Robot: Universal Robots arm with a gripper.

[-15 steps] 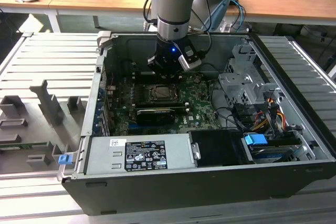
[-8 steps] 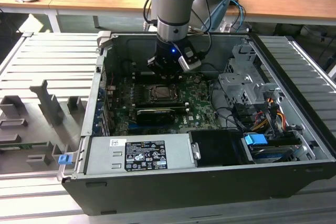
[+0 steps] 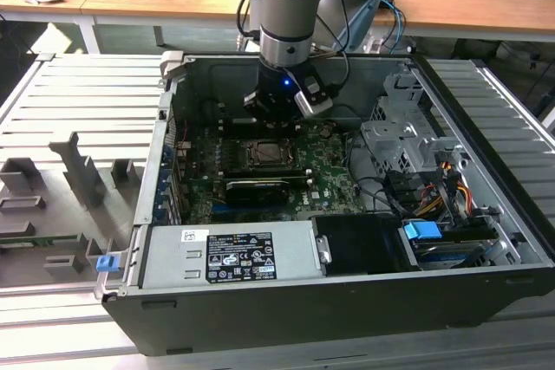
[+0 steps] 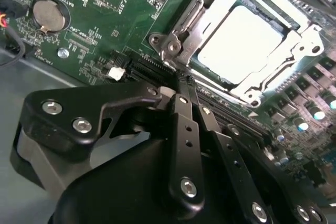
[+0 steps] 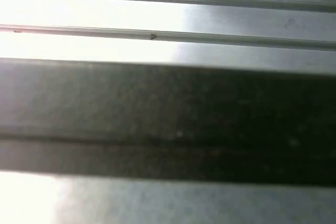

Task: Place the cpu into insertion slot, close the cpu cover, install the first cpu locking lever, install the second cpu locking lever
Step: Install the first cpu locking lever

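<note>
Gripper fingers are pressed together and hold nothing, their tips at the corner of the cpu cover, beside a long black card slot. On the green motherboard, a round coin battery sits near its edge. Further right, the cover lies closed over the cpu, seated in the insertion slot.
</note>
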